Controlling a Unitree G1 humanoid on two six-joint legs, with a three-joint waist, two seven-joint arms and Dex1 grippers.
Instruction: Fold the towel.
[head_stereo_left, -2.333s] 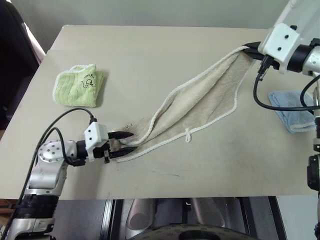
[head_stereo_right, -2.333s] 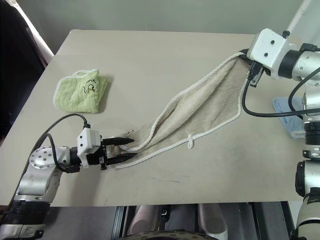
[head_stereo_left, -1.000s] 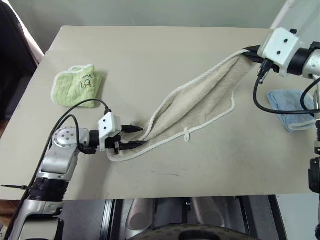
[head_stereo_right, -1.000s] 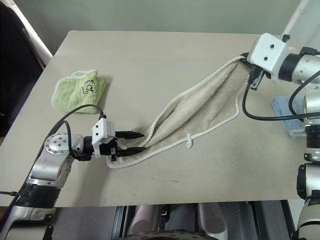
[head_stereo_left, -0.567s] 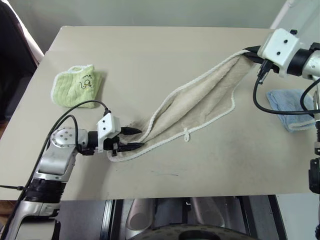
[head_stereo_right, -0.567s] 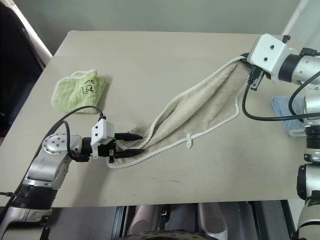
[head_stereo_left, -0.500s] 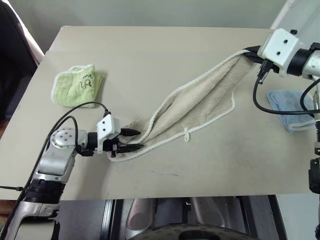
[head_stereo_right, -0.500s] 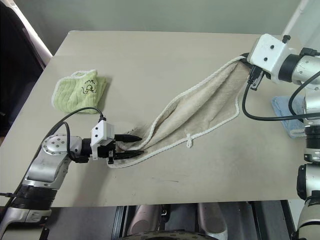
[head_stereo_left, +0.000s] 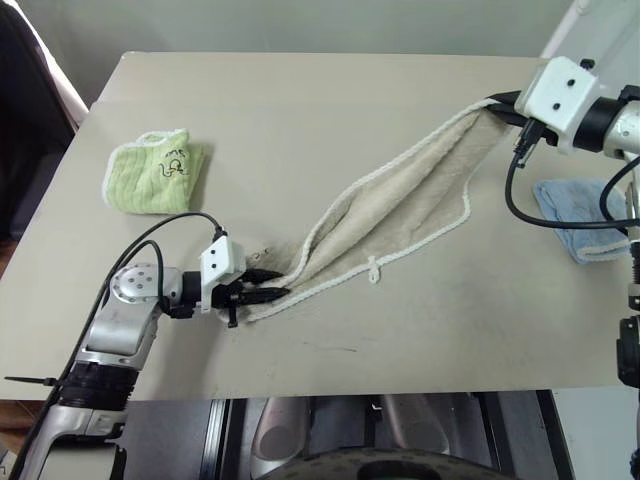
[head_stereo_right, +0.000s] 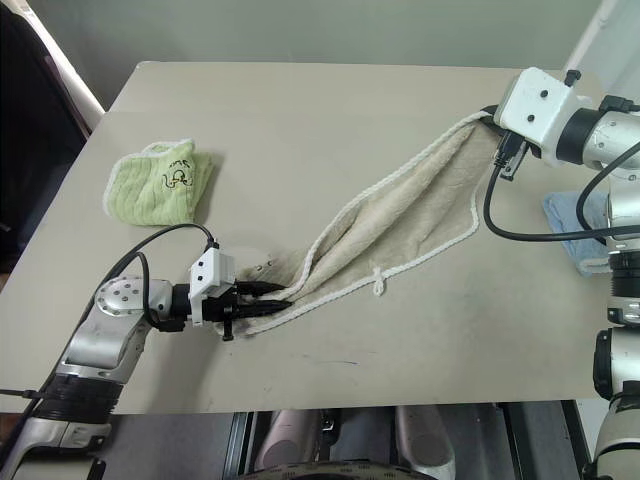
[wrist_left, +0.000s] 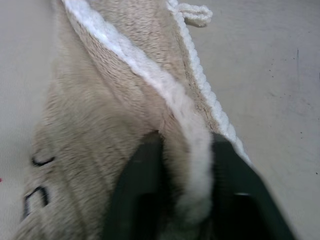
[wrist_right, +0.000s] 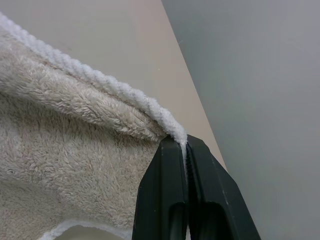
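One towel (head_stereo_left: 400, 215), beige terry with white corded edging, stretches in a long diagonal band across the surface (head_stereo_left: 300, 110), from its near-left part up toward the far-right corner. Its far end is lifted off the surface and its near end lies bunched on it. A single small white loop (head_stereo_left: 373, 270) hangs from the edging about midway along the near side. The cloth is doubled lengthwise, so two corded edges run side by side for much of its length.

Two hands are on it, one at each end. The left hand (head_stereo_left: 262, 292) sits low at the near end, its two black fingers (wrist_left: 137, 195) pressed in on either side of a thick fold of terry and one strand of the white cord; the wrist view shows the fold squeezed between them. The right hand (wrist_right: 185, 150) holds the far corner up in the air, its two fingers clamped tight together on the corded edge with no gap between them.

Two other cloths lie well apart from the towel. One small light-green cloth (head_stereo_left: 152, 172) with a dark printed drawing rests folded near the left edge. One light-blue cloth (head_stereo_left: 575, 215) lies at the right edge, partly behind the right arm's black cable (head_stereo_left: 520, 205).
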